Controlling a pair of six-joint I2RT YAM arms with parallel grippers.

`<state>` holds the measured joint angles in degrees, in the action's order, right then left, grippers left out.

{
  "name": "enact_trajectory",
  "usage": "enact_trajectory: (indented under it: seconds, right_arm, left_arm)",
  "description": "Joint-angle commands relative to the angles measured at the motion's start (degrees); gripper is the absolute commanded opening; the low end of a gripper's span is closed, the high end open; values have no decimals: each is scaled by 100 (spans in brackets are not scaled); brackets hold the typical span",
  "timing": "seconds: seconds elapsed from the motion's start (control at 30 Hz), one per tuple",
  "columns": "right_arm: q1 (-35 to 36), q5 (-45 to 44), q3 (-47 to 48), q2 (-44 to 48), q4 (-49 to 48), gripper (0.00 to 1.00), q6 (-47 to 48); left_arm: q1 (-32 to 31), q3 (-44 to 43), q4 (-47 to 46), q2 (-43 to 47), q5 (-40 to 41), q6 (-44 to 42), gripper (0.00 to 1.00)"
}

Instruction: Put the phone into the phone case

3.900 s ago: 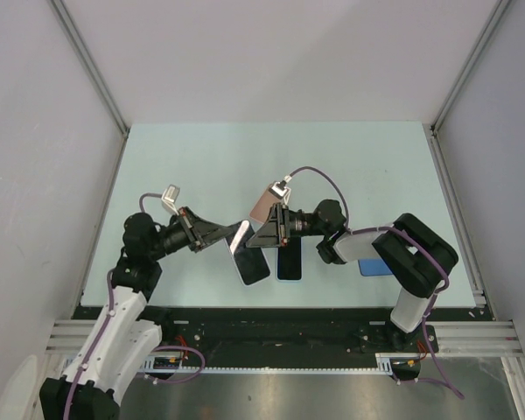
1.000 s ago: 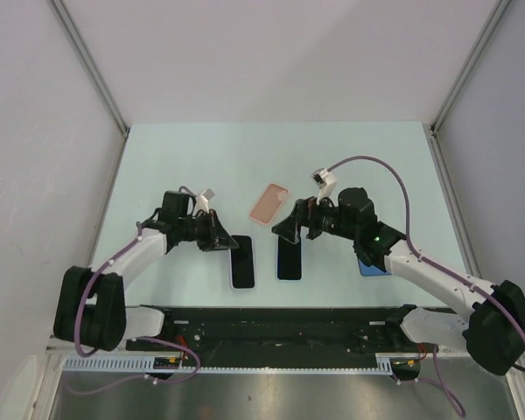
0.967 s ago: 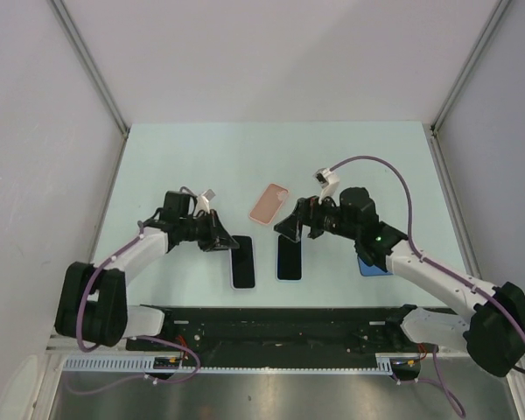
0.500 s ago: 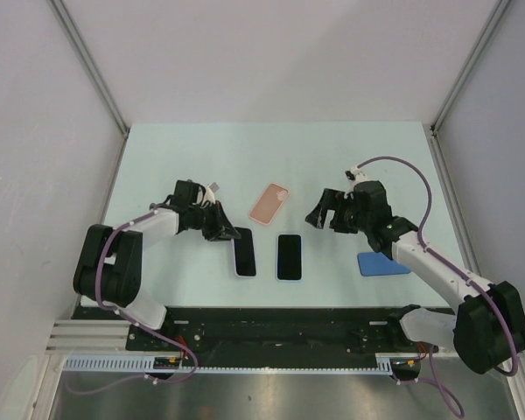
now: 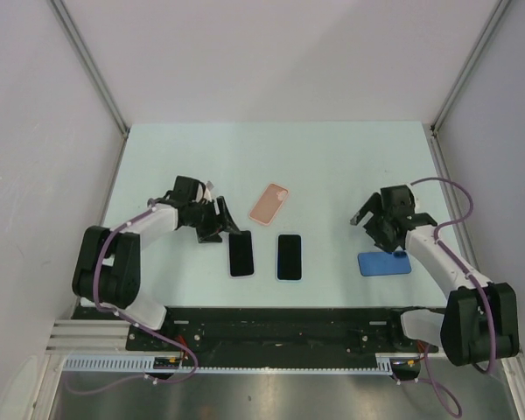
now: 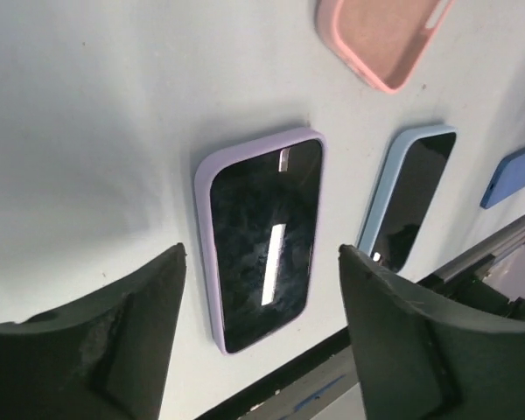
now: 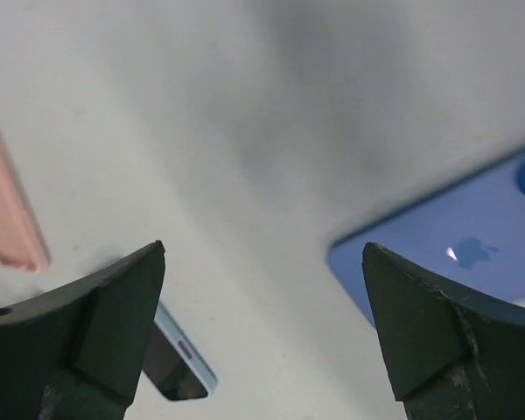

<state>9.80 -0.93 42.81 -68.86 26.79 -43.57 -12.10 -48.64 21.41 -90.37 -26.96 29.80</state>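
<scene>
A black-screened phone in a lilac case (image 5: 241,255) (image 6: 262,241) lies flat on the table. My left gripper (image 5: 230,220) (image 6: 262,254) hovers open just above its far end, with nothing between the fingers. A second phone in a light blue case (image 5: 289,256) (image 6: 407,197) lies beside it. The empty pink case (image 5: 269,203) (image 6: 381,39) lies farther back, hollow side up. A blue phone (image 5: 384,262) (image 7: 455,254) lies back up at the right. My right gripper (image 5: 367,226) (image 7: 262,252) stands open above bare table just off the far left corner of the blue phone.
The pale green table (image 5: 332,157) ends in a black rail (image 5: 280,319) along the near edge, close to the phones. Grey walls enclose the left, right and back sides.
My left gripper has opened and let go of the lilac-cased phone, which now lies flat. My right arm has swung right, away from the middle phone toward the blue phone.
</scene>
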Motion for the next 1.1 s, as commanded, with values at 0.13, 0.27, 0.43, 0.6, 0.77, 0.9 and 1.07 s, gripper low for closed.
enact_trajectory:
  seconds: [0.13,0.27,0.43,0.6,0.77,0.9,1.07]
  right_arm:
    - [-426,-1410,237,-189,1733,100,-1391]
    - [-628,-1585,342,-513,1953,100,-1602]
    - [-936,-1481,535,-1093,2278,99,-1874]
    - [-936,-1630,790,-1507,2656,98,-2269]
    - [-1165,-1630,826,-1762,2630,98,-2612]
    - [-1174,-1568,878,-2008,2735,97,-2806]
    - [-1191,-1401,905,-2298,2735,93,-2955]
  left_arm:
    - [-3,-313,416,1415,340,-202,100]
    - [14,-242,583,1750,280,-405,100]
    - [76,47,724,2127,-133,-598,100]
    - [128,285,707,2559,-187,-721,100]
    - [181,303,707,2621,-379,-783,100]
    - [208,329,654,2533,-617,-748,100]
    - [261,373,584,2629,-705,-721,100]
